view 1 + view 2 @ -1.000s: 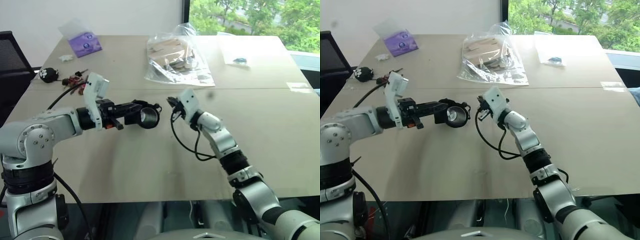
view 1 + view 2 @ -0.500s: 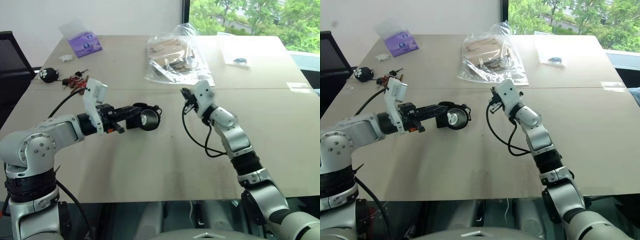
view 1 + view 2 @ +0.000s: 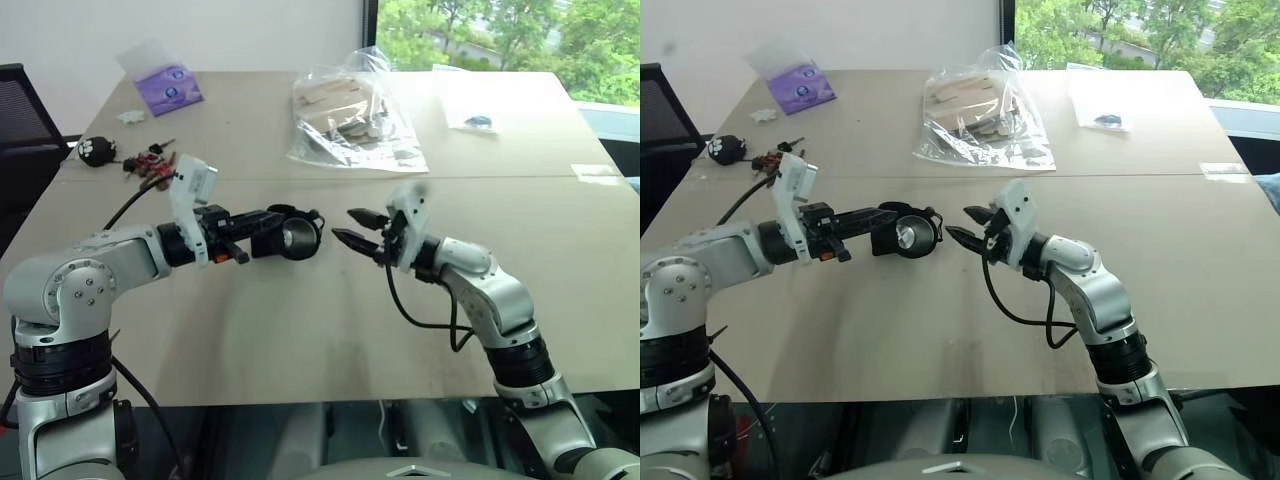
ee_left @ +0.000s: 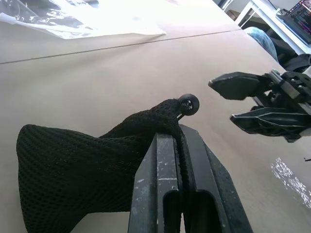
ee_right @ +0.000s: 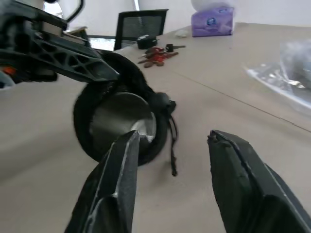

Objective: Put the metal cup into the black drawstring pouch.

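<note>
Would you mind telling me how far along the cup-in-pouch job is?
Nearly finished: the metal cup already sits inside the black drawstring pouch. The left gripper pinches the pouch's rim, holding it above the table. The right gripper is open and empty beside it. Setting down remains.

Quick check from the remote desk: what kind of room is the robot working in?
Probably an office or meeting room: a wide tan table, a black mesh chair, a tissue pack, and a window onto trees.

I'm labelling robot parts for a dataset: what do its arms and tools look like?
Both arms are glossy silver-grey segments with black joint bands. Each wrist carries a white boxy camera block and a looping black cable. The left tool and right tool each have two black tapered fingers; the left's look scuffed.
</note>
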{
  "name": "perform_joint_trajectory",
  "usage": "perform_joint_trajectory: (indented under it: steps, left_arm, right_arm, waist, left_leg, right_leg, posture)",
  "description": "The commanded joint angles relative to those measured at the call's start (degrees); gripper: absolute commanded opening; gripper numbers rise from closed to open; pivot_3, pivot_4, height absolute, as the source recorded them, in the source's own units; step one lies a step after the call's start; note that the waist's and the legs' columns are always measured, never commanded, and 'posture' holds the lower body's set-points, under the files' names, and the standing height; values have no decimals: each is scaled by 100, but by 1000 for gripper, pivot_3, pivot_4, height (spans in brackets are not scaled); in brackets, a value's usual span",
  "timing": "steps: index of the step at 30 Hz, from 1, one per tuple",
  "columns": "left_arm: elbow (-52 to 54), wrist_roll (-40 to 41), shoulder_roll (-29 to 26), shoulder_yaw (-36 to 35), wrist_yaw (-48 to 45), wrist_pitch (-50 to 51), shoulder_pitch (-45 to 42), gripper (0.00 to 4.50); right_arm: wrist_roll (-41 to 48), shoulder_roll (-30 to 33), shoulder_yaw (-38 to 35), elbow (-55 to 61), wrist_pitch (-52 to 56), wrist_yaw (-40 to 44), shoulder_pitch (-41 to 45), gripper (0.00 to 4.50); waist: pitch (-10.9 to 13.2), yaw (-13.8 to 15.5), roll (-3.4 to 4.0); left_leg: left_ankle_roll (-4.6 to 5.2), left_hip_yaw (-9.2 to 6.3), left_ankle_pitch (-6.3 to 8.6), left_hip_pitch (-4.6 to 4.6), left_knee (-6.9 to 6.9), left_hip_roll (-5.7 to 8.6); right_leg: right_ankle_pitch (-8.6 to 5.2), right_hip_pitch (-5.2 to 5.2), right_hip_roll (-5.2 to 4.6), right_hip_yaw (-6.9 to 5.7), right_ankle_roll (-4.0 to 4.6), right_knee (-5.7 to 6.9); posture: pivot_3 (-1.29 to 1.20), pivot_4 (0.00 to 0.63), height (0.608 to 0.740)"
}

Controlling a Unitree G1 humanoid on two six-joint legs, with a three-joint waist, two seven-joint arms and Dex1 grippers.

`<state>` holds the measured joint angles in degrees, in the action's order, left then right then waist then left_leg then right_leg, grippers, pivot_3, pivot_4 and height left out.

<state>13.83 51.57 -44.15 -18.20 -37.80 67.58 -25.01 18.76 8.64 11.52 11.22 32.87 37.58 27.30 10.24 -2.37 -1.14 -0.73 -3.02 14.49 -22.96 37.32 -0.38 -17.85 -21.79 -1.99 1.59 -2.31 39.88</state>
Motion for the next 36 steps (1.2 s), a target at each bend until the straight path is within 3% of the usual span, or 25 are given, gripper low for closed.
perform_joint_trajectory:
  steps: [1,18,21,24,32,36]
  left_arm:
    - [92,24,-139,-71,-71,-115,-79,0]
    - [444,322,-159,-242,235,66,7,0]
    - [458,363,-168,-272,278,74,22,0]
    - [466,403,-173,-290,321,72,28,0]
    - [537,472,-159,-368,394,69,92,0]
    - [615,525,-110,-421,467,20,228,0]
  right_arm:
    - [27,-167,33,-119,18,-146,277,2306]
    - [-193,-705,219,-1426,-458,-127,930,2306]
    - [-233,-760,224,-1583,-540,-113,993,1487]
    - [-277,-779,220,-1719,-623,-93,1025,55]
    - [-587,-607,207,-1807,-1008,-155,1059,55]
    - [-1161,-207,334,-1588,-1356,-304,1067,55]
  waist:
    - [0,-2,0]
    - [0,-5,0]
    - [0,-7,0]
    - [0,-6,0]
    - [0,-6,0]
    - [0,-6,0]
  left_leg:
    - [0,1,0,0,0,1]
    - [-1,4,-1,-1,-1,1]
    - [-1,3,-1,-1,-1,1]
    - [-1,3,-1,-1,-1,1]
    - [-1,4,-1,-1,0,1]
    - [-1,4,-1,-1,-1,1]
  right_leg:
    - [0,0,0,1,0,0]
    - [0,-1,2,2,0,-3]
    - [0,-1,1,2,0,-2]
    - [0,-1,2,1,0,-2]
    - [0,-1,1,2,0,-3]
    - [0,-1,-1,2,0,-3]
  posture:
    - [0,150,740]
    - [0,150,740]
    - [0,150,740]
    - [0,150,740]
    - [0,150,740]
    - [0,150,740]
